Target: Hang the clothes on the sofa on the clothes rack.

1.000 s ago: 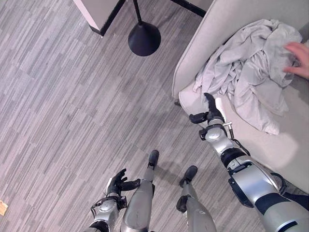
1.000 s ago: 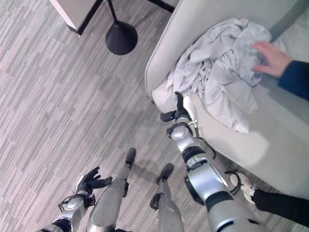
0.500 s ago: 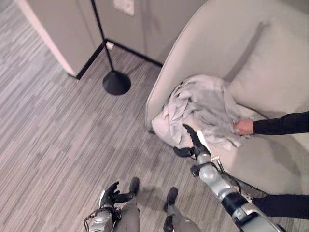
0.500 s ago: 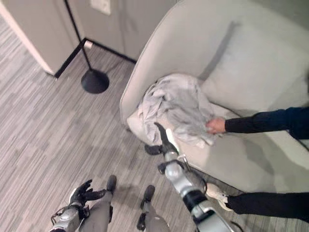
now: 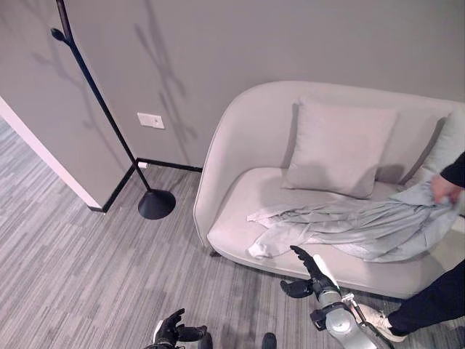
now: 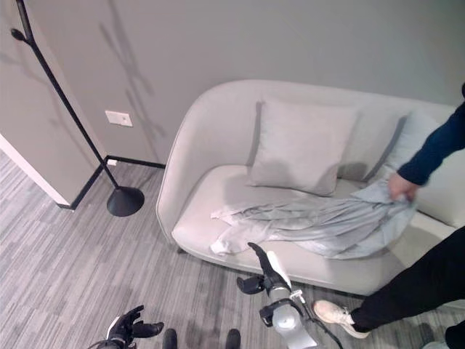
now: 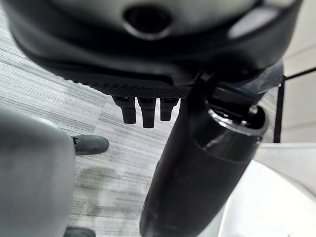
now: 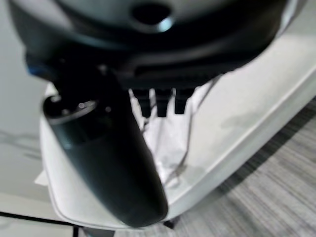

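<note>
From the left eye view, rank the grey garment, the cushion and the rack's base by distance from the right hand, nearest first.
1. Grey garment, spread over the sofa seat just beyond the right hand.
2. Cushion, against the sofa back, farther up.
3. Rack's base, on the floor off to the robot's left.

Two dark hands are seen: the right hand (image 5: 311, 270), with a white cover on its back, is joined to a silver-grey wrist. The left hand (image 5: 174, 330) is black with a white back edge. A dark sleeve (image 6: 434, 149), dark trousers and a pale shoe (image 6: 332, 314) are worn by the person.

Pale grey garment (image 5: 363, 225), beige sofa (image 5: 240, 138)
</note>
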Robot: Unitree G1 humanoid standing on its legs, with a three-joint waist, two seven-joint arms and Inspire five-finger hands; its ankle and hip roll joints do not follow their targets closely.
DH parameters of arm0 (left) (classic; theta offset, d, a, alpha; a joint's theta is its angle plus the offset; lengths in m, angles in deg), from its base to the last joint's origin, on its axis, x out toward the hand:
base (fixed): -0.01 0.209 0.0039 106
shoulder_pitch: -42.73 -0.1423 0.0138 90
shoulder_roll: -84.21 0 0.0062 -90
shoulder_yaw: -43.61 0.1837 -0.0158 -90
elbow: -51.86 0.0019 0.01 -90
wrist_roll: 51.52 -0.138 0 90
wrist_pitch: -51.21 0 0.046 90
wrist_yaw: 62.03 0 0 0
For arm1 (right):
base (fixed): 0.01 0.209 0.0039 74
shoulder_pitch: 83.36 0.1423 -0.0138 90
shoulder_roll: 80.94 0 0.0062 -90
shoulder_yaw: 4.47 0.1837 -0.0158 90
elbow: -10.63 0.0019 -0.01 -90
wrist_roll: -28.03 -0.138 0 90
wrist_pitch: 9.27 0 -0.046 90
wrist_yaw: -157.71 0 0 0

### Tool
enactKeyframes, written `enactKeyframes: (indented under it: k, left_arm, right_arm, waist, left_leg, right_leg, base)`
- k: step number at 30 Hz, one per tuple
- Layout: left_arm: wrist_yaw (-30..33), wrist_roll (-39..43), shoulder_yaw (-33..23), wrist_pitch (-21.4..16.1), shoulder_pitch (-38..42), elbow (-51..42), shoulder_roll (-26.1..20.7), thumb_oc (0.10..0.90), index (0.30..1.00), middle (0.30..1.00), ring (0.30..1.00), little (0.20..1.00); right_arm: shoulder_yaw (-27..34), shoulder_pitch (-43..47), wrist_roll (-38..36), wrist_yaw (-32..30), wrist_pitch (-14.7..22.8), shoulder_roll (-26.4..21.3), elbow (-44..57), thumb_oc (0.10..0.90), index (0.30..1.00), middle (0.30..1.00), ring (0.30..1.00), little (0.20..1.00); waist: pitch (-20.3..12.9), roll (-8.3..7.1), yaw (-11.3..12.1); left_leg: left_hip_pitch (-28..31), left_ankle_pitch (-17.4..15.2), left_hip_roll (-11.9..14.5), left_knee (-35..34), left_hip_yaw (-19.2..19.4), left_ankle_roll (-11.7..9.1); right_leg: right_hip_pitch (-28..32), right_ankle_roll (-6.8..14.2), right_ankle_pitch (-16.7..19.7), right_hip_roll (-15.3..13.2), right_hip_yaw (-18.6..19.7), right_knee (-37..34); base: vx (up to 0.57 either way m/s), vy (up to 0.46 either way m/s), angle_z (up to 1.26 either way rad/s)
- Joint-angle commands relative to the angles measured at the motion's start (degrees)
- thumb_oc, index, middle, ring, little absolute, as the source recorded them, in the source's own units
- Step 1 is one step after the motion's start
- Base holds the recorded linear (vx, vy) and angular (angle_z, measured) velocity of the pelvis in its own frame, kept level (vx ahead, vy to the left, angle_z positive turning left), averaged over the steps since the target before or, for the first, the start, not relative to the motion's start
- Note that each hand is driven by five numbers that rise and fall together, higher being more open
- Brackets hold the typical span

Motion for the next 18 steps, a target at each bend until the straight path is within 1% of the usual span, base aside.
enactKeyframes:
  k: [1,4,13,18]
  left_arm:
    - [-0.3,-1.8,2.0,-0.5,3.0,4.7,0.9,0.800,0.900,0.900,0.900,0.900]
    - [-0.6,-2.2,2.1,-0.3,2.4,5.0,1.3,0.800,0.900,0.900,0.900,0.900]
    - [-0.2,-3.5,1.4,-0.2,1.5,6.1,1.3,0.800,0.900,0.900,0.900,0.900]
    - [-0.4,-4.3,1.6,-0.1,1.4,6.1,1.0,0.800,0.900,0.900,0.900,0.900]
  right_arm:
    - [2.6,4.2,0.3,-1.6,3.5,0.2,7.2,0.800,0.900,0.900,0.900,0.900]
    - [3.5,3.6,0.9,-2.2,3.4,-0.3,7.5,0.800,0.900,0.900,0.900,0.900]
    - [6.7,1.7,1.4,-4.4,2.8,-0.7,6.3,0.800,0.900,0.900,0.900,0.900]
    - [6.1,1.5,2.9,-4.0,2.7,-0.8,6.7,0.800,0.900,0.900,0.900,0.900]
  waist:
    - [-0.7,-1.10,0.6]
    - [-1.0,-0.81,0.3]
    - [-1.4,-0.60,-0.1]
    - [-1.4,-0.69,-0.1]
  left_leg:
    - [1.3,-5.4,1.3,1.0,-1.5,-1.3]
    - [2.0,-5.6,1.3,1.0,-1.3,-1.3]
    - [2.6,-5.9,0.8,0.5,-1.5,-0.9]
    - [2.9,-6.4,0.1,0.4,-1.7,-0.6]
  right_leg:
    - [4.5,3.2,-9.1,-2.8,-0.6,0.9]
    - [5.3,3.1,-9.3,-2.7,-0.5,0.9]
    - [5.8,3.3,-9.1,-3.0,-0.6,0.9]
    - [6.1,3.6,-8.9,-3.4,-0.8,0.9]
  base:
    - [0.06,-0.015,-0.01]
    - [0.04,-0.015,-0.04]
    - [0.01,0.002,-0.03]
    - [0.02,0.030,0.00]
